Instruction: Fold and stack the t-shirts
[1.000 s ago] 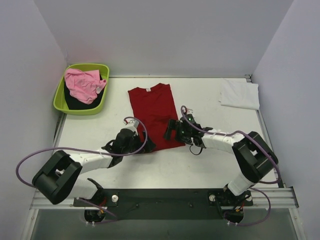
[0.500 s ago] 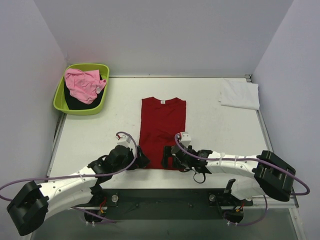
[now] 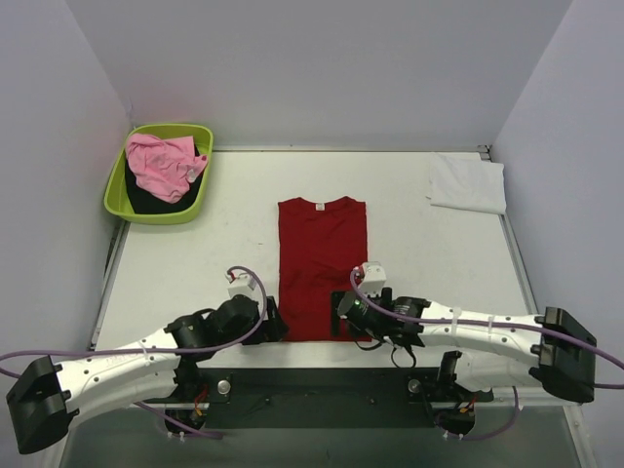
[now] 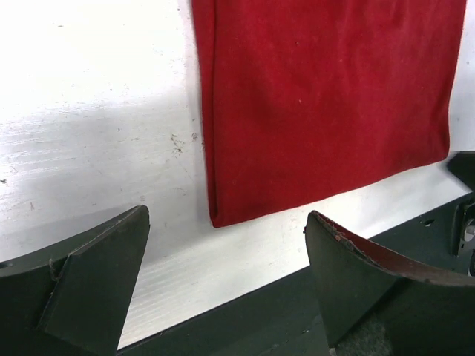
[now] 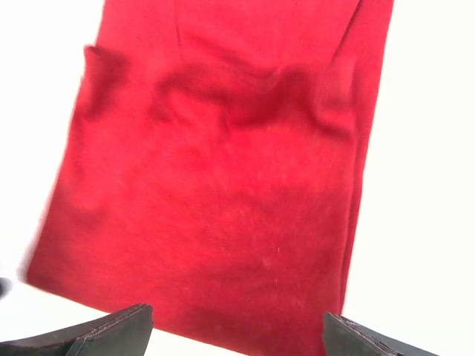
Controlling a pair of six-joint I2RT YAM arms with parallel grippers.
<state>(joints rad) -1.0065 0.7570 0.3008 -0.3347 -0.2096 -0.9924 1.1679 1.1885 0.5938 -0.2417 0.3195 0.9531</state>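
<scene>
At the far left, a pink t-shirt (image 3: pixel 161 164) is seen crumpled in the lime-green tub (image 3: pixel 166 216), over what appears to be a black t-shirt (image 3: pixel 146 200). The left gripper (image 4: pixel 226 222) is held wide open and empty at the near left corner of the deep red t-shirt (image 3: pixel 322 258), which is laid flat at the table's (image 3: pixel 195 263) centre. The right gripper (image 5: pixel 237 326) is likewise spread wide, with nothing held, at the near right edge. A white t-shirt (image 3: pixel 468 183) is folded at the far right.

Overhead and close wrist views share red shirt (image 3: pixel 323 268).
</scene>
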